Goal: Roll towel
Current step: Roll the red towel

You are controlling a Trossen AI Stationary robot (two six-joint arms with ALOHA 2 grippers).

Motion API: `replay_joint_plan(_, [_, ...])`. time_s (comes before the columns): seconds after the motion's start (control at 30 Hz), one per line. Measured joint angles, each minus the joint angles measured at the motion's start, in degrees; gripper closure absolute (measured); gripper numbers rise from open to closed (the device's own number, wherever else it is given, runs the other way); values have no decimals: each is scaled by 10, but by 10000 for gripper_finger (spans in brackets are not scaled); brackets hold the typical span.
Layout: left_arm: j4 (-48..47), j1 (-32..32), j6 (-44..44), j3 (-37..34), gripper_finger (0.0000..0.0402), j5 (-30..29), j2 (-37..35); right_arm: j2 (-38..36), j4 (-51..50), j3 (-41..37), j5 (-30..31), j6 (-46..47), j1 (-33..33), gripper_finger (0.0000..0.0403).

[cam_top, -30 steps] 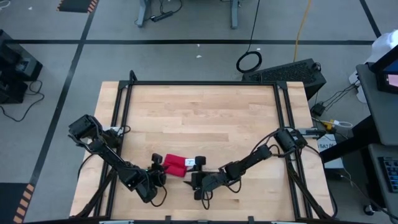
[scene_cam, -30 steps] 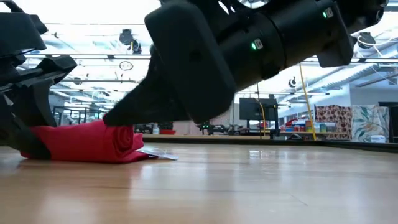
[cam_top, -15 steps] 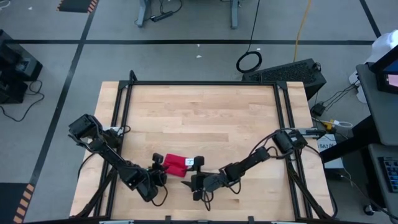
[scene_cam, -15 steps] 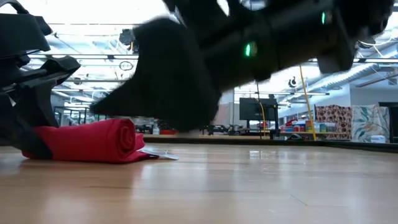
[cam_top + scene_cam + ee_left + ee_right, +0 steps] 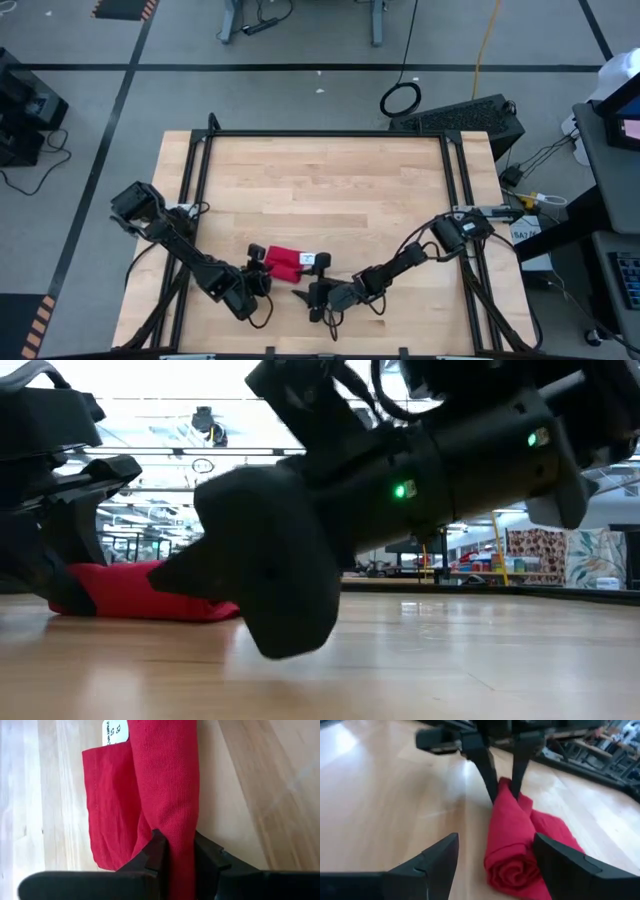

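The tabletop [image 5: 330, 190] is a pale wood slab framed by black rails, with grey floor all round it; a dark box-like case and a coiled cable ring [image 5: 401, 99] lie on the floor beyond its far edge. Both arms reach in from the left and right sides. From the left comes the left gripper [image 5: 262, 268], its jaws pinching one end of the towel [image 5: 285, 263]. From the right comes the right gripper [image 5: 318, 287], just beside the roll's other end and clear of the cloth, jaws spread wide.

The towel sits near the middle of the near edge, a short red roll lying flat on the wood between the two grippers, with its white tag [image 5: 306, 260] showing on top.

At table height the right arm's wrist fills most of the frame and hides the roll's right half; only the towel [image 5: 130, 592] at the left peeks out, beside the left gripper's dark fingers.

The left wrist view gives what the overhead cannot: two fingertips [image 5: 156, 851] squeezed onto the rolled ridge of the towel [image 5: 167, 785], a flat flap spread beside the ridge, and the printed tag [image 5: 115, 731] at the far end.

The right wrist view looks down the roll's spiral end, towel [image 5: 512, 850] lying between its own spread fingers [image 5: 432, 862], untouched.
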Motion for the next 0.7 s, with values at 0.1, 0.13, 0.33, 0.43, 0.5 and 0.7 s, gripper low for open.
replay_joint_plan(0.1, [1, 9, 0, 0, 333, 3, -1, 0, -6, 0, -8, 16, -6, 154])
replay_joint_plan(0.13, [2, 11, 3, 0, 333, 3, -1, 0, -5, 0, -9, 18, -8, 154])
replay_joint_plan(0.33, [11, 17, 30, -1, 333, 5, -1, 1, -10, 0, -12, 27, -14, 154])
replay_joint_plan(0.43, [11, 19, 30, -1, 333, 5, -1, 9, -10, 1, -12, 44, -19, 154])
replay_joint_plan(0.5, [11, 19, 29, -1, 333, 5, -1, 16, -10, 2, -13, 68, -21, 154])
replay_joint_plan(0.7, [13, 19, 26, -1, 333, 5, -1, 7, -14, 2, 40, 48, -3, 154])
